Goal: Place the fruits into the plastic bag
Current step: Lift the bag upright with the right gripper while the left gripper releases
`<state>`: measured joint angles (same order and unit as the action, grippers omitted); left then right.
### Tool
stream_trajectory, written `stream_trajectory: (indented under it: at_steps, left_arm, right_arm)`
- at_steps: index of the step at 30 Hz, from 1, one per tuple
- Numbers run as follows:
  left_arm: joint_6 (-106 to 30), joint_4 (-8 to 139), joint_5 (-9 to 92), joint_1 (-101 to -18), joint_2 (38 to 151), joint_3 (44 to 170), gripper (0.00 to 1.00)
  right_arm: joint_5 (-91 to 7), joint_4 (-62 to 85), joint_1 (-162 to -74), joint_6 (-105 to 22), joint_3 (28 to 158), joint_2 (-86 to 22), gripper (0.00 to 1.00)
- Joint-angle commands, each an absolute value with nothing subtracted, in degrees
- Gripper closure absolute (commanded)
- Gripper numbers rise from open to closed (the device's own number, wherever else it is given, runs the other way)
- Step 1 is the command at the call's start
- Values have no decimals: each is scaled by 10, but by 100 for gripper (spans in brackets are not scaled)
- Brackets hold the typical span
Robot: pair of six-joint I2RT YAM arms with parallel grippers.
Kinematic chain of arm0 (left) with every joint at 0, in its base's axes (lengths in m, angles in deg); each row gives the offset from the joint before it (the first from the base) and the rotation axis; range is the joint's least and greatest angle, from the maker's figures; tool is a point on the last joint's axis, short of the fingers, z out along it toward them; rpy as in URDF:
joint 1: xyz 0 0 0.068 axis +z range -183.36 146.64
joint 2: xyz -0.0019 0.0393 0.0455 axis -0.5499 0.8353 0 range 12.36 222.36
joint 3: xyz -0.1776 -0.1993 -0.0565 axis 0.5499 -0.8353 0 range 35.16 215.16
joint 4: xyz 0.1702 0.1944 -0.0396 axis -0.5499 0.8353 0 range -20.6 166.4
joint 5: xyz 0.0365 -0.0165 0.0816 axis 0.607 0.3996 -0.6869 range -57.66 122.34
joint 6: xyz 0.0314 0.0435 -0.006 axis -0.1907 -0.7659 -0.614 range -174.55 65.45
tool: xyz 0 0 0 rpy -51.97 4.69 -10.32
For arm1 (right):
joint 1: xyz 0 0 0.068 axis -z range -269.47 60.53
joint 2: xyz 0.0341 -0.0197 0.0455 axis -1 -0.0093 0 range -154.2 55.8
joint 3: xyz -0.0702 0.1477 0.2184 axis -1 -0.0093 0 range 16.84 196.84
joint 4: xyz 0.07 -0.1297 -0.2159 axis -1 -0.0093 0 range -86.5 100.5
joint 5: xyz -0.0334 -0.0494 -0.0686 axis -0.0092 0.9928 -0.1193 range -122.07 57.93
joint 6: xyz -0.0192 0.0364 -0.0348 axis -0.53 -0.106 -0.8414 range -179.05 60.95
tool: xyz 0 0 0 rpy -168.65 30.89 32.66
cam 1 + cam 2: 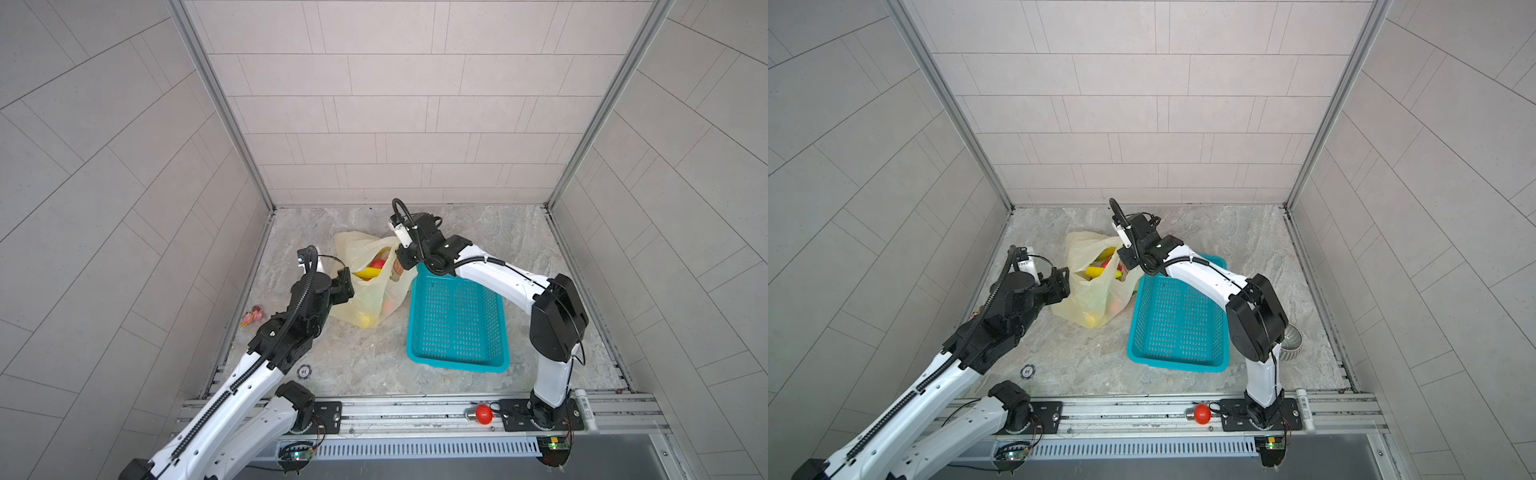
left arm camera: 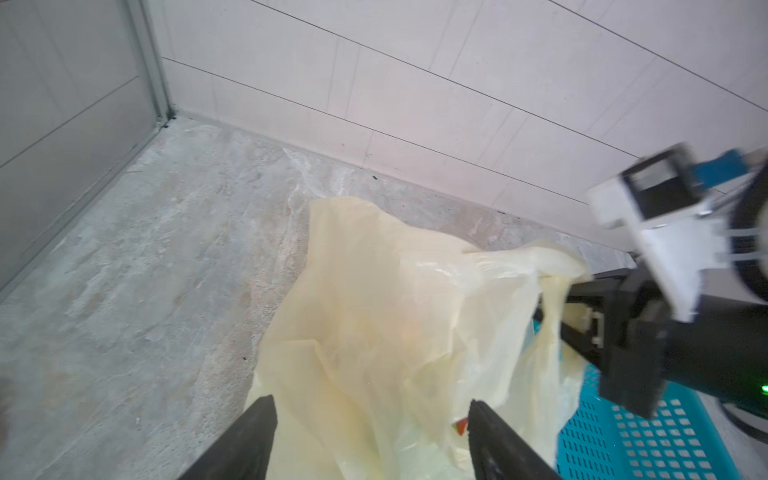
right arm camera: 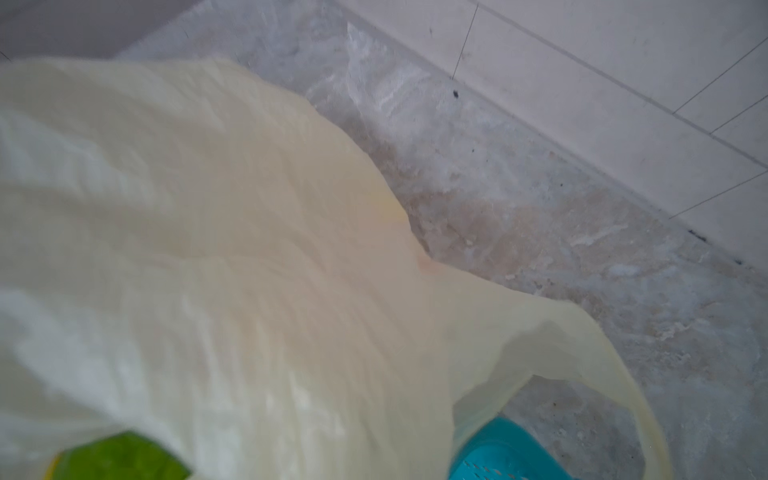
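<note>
so in both top views the right gripper was pinched shut on the plastic bag rim, the fruits inside right beside it, left wrist view had the left gripper spread open around bag film, right wrist view just showed blurry bag.

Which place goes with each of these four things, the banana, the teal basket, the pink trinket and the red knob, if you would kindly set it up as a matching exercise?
Things:
1. banana
2. teal basket
3. pink trinket
4. red knob

Places:
A. on the metal rail at the near edge
B. on the marble surface, near the left wall in both top views
C. inside the plastic bag
D. on the marble surface, just right of the bag

Pairs: 1-C, 2-D, 3-B, 4-A.
</note>
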<state>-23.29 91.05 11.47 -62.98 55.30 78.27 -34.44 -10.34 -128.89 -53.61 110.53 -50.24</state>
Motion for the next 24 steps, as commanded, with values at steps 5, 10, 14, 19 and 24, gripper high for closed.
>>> stream_trajectory:
  at_steps: [5,10,14,19,24]
  left_arm:
    - [-188,972,28,-621,531,795,22]
    - [-178,977,22,-620,519,788,22]
    - [-176,976,23,-620,518,786,22]
    - [-176,977,35,-620,527,786,22]
    - [-178,981,39,-619,531,788,22]
  right_arm:
    - [-352,-83,-1293,-534,1189,-410,100]
    - [-362,-93,-1297,-544,1213,-395,100]
    - [-365,-104,-1301,-550,1211,-402,100]
    - [-397,-143,-1305,-549,1203,-454,100]
    - [-422,-135,-1319,-535,1155,-495,100]
